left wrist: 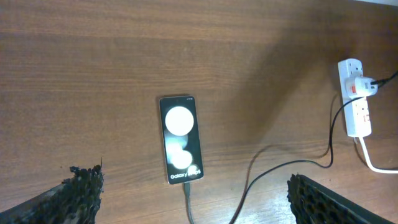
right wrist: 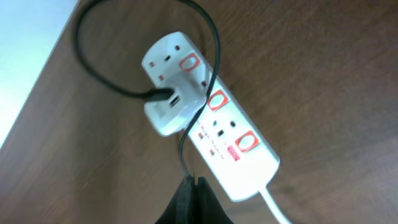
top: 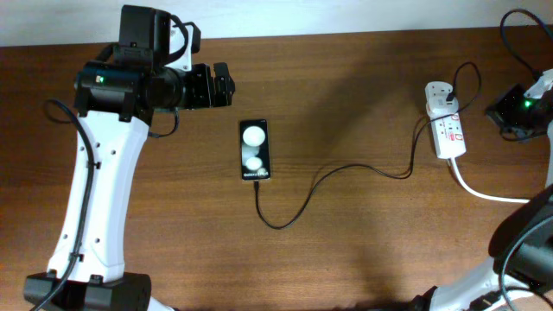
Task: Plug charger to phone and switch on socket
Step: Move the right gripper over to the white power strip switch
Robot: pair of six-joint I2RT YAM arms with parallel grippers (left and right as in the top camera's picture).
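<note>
Left hand (top: 228, 85): released, fingers (left wrist: 84, 190) spread wide, nothing between them. It hovers over the brown wooden table (top: 363, 250), near the far end of the small black rectangular phone (top: 255, 151) and off to its left, not touching.

The phone lies flat mid-table with two white circles showing and white text at the near end. The thin black charger cable (top: 346, 169) meets that text end. The plug tip looks seated in the port, though it is small in the left wrist view. From there the cable loops toward the near edge, then runs right across the table to the white elongated plastic socket strip (top: 448, 131) at the far right.

Right hand (right wrist: 191, 186): clenched, fingers pressed together, nothing visibly gripped. The overhead view puts it near the strip on its right side, apart from it.

A white blocky adapter (right wrist: 169, 111) is plugged into the strip near its far end. The cable enters the adapter's side, with slack looped beyond the strip.

The strip has three red-outlined switches (right wrist: 217, 99); their on/off position cannot be told.

A thick white cord (top: 484, 192) leaves the strip's near end and curves right.
</note>
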